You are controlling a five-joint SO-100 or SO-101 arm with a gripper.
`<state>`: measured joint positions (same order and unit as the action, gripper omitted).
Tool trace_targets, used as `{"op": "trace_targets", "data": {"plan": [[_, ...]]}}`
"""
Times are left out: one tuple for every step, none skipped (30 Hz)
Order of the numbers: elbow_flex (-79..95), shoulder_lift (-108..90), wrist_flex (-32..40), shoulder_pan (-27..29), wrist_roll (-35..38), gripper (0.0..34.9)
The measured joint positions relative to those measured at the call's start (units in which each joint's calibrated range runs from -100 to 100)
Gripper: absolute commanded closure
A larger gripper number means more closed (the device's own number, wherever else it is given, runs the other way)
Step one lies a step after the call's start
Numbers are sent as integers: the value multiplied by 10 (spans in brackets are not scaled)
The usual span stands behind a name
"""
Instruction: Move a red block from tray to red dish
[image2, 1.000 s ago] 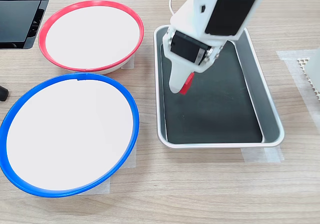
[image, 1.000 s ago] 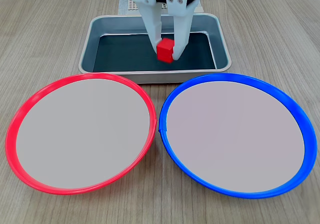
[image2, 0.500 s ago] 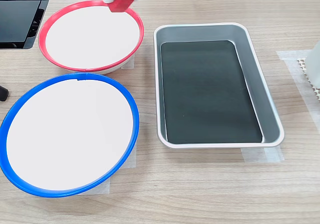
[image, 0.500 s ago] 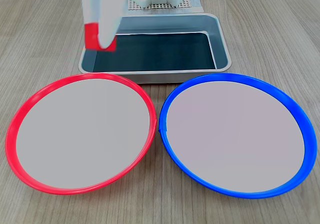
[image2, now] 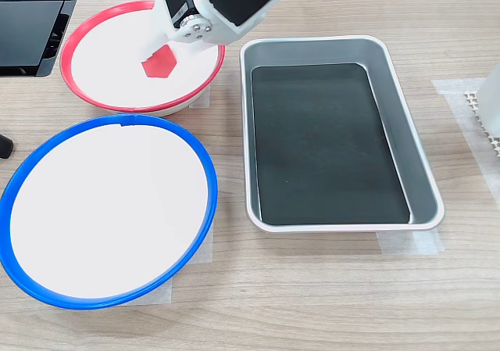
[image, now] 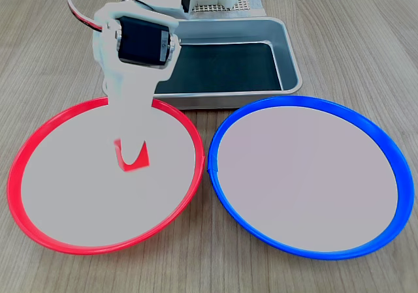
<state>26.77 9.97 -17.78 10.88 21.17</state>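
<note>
The red block [image: 138, 160] hangs low over the pale inside of the red dish [image: 13, 183], a little past its middle toward the tray. My white gripper [image: 130, 156] reaches down over it and is shut on the red block, and one finger hides much of the cube. In the second exterior view the red block [image2: 162, 64] shows under the gripper [image2: 156, 56], inside the red dish [image2: 65, 63]. Whether the cube touches the dish floor I cannot tell. The grey tray [image: 196, 100] behind the dish shows only its dark bottom; in the second exterior view the tray [image2: 422, 180] lies at the right.
A blue-rimmed dish [image: 405, 175] of the same size sits beside the red one, touching it at the rims; it is the blue-rimmed dish [image2: 208, 175] at lower left in the second exterior view. A black device [image2: 31, 23] fills that view's top left corner.
The gripper lifted the red block out of the tray, carried it across to the red dish, and has now lowered it into the dish.
</note>
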Motion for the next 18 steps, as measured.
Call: {"op": "trace_targets", "data": {"plan": [[0,0,0,-1,0,90],[0,0,0,-4,-3,95],[0,0,0,-7,-5,125],[0,-3,0,-9,-10,180],[1,-8,1,-9,-18,233],[6,-20,3,-9,-26,297],[13,-33,5,-8,-37,346],[26,-55,7,-8,-52,346],[42,-79,7,-9,-67,346],[66,-113,7,-13,-89,346],[89,-138,7,-17,-104,346],[121,-176,6,-22,-125,347],[173,-235,0,-27,-153,347],[194,-258,-4,-27,-162,347],[236,-303,-12,-29,-176,347],[279,-351,-21,-35,-189,347],[326,-399,-31,-42,-199,347],[378,-457,-42,-55,-211,348]]}}
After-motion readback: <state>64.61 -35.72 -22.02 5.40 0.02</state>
